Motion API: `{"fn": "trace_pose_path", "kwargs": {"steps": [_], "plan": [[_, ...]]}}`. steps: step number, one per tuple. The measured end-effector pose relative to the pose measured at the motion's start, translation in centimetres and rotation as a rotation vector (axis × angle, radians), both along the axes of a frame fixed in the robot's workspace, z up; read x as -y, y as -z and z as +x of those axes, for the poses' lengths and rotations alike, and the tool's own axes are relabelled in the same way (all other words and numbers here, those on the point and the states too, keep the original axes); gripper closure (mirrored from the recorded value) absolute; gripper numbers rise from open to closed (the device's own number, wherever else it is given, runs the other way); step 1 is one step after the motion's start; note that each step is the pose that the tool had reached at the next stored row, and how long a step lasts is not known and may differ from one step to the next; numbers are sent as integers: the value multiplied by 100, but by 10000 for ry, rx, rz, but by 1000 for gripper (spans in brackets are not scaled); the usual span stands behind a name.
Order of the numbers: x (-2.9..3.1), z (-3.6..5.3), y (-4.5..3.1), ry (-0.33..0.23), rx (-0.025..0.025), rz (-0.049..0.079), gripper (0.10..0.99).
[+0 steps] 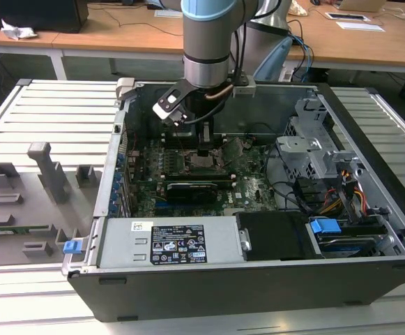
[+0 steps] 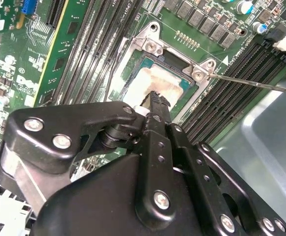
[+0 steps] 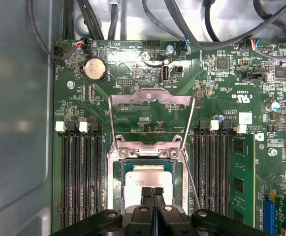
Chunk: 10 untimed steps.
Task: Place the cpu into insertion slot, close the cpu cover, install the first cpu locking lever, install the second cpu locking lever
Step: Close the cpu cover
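Near edge of the cpu (image 3: 147,176) and insertion slot (image 3: 117,184) behind the pincer (image 3: 152,191).

Silver-topped cpu (image 3: 138,179) lies flat in the metal-rimmed insertion slot (image 3: 145,153), directly under the gripper (image 3: 152,191). The cpu cover (image 3: 151,97) stands hinged open just beyond. A thin locking lever (image 3: 191,179) slants free alongside.

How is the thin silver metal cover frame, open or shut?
Open: the cover frame stands swung back, leaving the silver-grey square chip uncovered.
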<state>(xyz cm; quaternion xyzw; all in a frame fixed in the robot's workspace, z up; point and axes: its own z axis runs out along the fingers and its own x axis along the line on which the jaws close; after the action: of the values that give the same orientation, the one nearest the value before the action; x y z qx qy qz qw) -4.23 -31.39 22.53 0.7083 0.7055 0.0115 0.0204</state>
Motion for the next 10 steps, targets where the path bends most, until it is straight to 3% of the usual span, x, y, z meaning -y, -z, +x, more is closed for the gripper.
{"fn": "trace_pose_path", "kwargs": {"steps": [10], "plan": [[0, 0, -140, 0, -1, -1, 980]]}}
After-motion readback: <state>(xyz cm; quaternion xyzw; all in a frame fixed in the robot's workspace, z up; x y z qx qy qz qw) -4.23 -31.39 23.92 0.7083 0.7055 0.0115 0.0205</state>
